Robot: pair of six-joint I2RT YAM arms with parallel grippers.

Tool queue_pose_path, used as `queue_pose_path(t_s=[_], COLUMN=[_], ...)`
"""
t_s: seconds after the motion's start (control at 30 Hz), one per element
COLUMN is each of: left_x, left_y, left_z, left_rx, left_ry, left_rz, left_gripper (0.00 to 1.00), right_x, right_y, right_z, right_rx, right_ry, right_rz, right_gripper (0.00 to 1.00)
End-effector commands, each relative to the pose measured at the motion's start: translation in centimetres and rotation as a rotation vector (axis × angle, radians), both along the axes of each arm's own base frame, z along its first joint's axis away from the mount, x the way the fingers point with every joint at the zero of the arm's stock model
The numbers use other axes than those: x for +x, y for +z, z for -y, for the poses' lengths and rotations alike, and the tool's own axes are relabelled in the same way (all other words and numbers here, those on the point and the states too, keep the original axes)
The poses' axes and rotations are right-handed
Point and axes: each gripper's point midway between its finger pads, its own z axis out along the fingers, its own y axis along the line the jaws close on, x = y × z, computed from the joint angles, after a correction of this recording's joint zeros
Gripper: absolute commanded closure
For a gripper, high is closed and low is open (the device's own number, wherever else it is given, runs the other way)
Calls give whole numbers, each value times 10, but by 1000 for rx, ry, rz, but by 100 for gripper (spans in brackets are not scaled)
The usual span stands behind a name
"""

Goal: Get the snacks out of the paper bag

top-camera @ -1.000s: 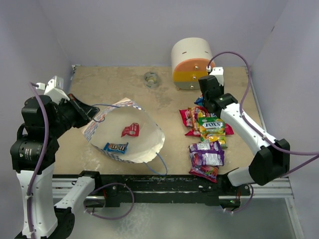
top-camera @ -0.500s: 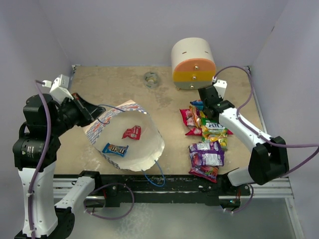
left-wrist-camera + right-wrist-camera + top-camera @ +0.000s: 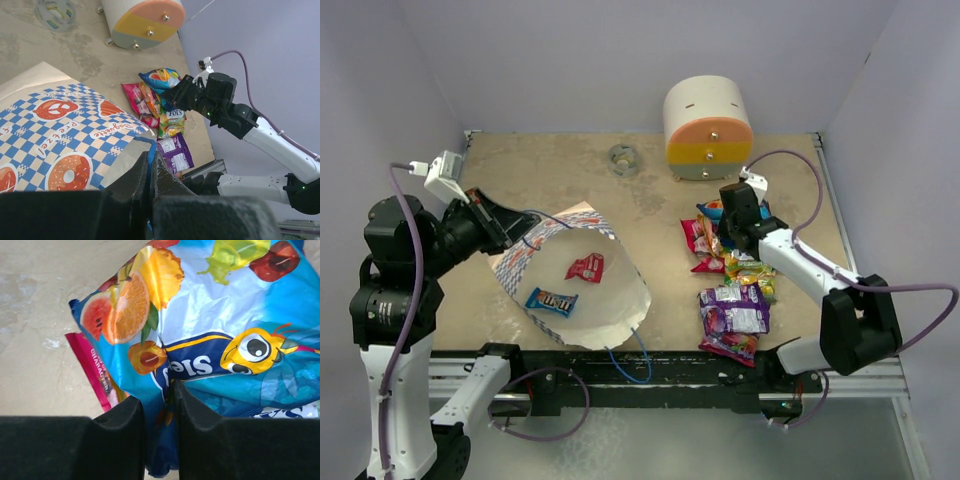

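Observation:
The paper bag [image 3: 616, 318] lies tipped on its side, its cream mouth facing up, with a red snack [image 3: 584, 266] and a blue snack [image 3: 552, 299] inside. My left gripper [image 3: 513, 230] is shut on the bag's blue cord handle [image 3: 150, 148] at the far-left rim; the checkered outside [image 3: 55, 125] shows in the left wrist view. More snacks [image 3: 735, 305] lie piled on the right. My right gripper [image 3: 724, 214] is low over the pile's far end. Its jaws stand slightly apart, a fold of a blue fruit-printed packet [image 3: 215, 330] between its fingertips [image 3: 127, 415].
A rounded cream-orange-yellow drawer box [image 3: 708, 128] stands at the back, just beyond the right gripper. A small clear ring [image 3: 623, 158] lies left of it. A pink packet [image 3: 92, 370] pokes out under the blue one. Purple walls close in three sides.
The right gripper came down from near the drawer box to the pile with the blue packet, and its jaws have parted. The left gripper shifted the handle slightly, tilting the bag's mouth.

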Motion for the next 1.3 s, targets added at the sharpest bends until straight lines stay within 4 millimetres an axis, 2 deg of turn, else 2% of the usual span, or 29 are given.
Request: queue_pose_path(t_s=[0.0, 0.17, 0.23, 0.33, 0.5, 0.6, 0.73, 0.83, 0.93, 1.1, 1.23, 1.27], left_x=[5, 6, 7, 6, 4, 3, -1, -4, -9, -13, -16, -16], left_y=[14, 15, 13, 10, 2, 0, -5, -7, -6, -13, -13, -14], left_z=[7, 13, 14, 16, 18, 20, 20, 19, 19, 19, 19, 19], left_rx=[-40, -56, -59, -65, -83, -99, -94, -93, -94, -78, -75, -74], left_ry=[-36, -71, -82, -98, -101, -109, -113, -109, -111, -118, -123, -125], left_rz=[58, 80, 81, 71, 47, 33, 31, 21, 22, 2, 4, 5], left_gripper=[100, 100, 100, 100, 100, 100, 100, 100, 100, 100, 100, 100], right_x=[-8, -21, -28, -40, -67, -82, -107, -123, -133, -153, -180, -193], right_y=[18, 66, 81, 98, 108, 117, 148, 163, 178, 224, 247, 247], right_z=[-27, -26, -25, -23, -45, -67, -114, -146, -174, -216, -242, -250], right_rx=[138, 119, 96, 8, 58, 159, 287, 329, 312, 235, 125, 104], right_ry=[104, 215, 274, 411, 613, 701, 808, 874, 943, 1120, 1321, 1389], right_rz=[38, 142, 171, 204, 226, 249, 342, 367, 384, 522, 663, 694], right_gripper=[70, 41, 33, 31, 30, 29, 27, 27, 26, 27, 28, 29])
